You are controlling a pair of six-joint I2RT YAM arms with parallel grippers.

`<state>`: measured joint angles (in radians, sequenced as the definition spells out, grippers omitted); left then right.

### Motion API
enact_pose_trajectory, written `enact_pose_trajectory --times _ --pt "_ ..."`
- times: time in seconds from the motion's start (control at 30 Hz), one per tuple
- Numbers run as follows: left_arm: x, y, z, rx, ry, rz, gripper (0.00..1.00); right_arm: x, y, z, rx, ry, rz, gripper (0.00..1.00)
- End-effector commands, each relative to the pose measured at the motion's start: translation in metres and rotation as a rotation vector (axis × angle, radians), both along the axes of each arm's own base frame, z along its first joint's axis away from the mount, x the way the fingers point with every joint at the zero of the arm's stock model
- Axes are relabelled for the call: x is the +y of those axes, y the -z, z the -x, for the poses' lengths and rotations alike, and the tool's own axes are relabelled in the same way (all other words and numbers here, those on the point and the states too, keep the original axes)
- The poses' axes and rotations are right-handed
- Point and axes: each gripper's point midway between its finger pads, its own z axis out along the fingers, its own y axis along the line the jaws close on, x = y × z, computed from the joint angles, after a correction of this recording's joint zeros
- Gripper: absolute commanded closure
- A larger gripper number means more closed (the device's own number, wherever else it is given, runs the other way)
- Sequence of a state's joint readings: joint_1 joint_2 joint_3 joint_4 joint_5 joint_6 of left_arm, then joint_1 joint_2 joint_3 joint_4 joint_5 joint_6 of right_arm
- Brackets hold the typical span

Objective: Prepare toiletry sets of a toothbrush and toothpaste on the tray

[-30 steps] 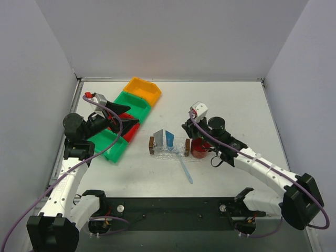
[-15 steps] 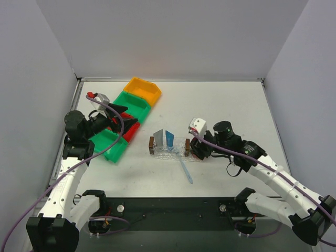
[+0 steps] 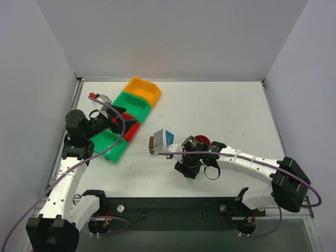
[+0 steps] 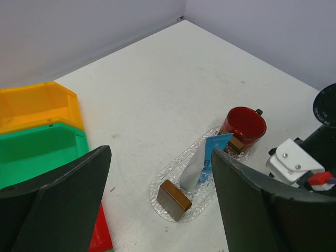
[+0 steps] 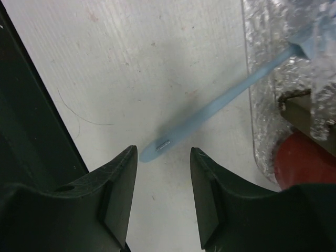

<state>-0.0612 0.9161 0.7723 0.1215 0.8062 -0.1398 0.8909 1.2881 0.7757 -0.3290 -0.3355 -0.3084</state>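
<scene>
Your counter [image 3: 226, 105] is matte white, boxed in by pale grey walls. Near its middle, the pebbled clear tray [image 4: 170, 169] holds a silver tube [image 4: 190, 170] and a blue tube [image 4: 216, 146], both standing upright. The slim blue toothbrush [image 5: 210, 113] rests one end on the tray's rim (the rest lies on the counter). Your right gripper [image 5: 163, 157] has its jaws spread either side of the brush's free end. Your left gripper [image 4: 157, 157] hangs with jaws spread above the red bin.

Right wrist view: head of toothbrush [image 5: 210, 108] blurred where it meets the tray [image 5: 257, 79]; red cup [image 5: 296, 160] cut off by the right edge. Top view: right arm [image 3: 236, 157] covers nearly all of the toothbrush and the tray's right end
</scene>
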Motion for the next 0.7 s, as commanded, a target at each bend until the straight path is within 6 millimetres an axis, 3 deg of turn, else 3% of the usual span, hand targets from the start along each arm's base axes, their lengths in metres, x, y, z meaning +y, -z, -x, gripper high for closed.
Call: enact_pose_trajectory --times 0.0,0.23,0.67 --pt "0.004 -0.016 -0.001 -0.066 -0.011 -0.021 0.12 -0.003 0.013 -0.001 0.003 0.010 0.101 0.59" --pt "0.003 -0.010 0.002 -0.063 0.006 -0.040 0.12 0.000 0.036 -0.007 -0.016 0.008 0.204 0.56" --pt "0.000 -0.006 0.006 -0.067 0.037 -0.054 0.12 0.011 0.042 -0.026 -0.061 0.010 0.224 0.54"
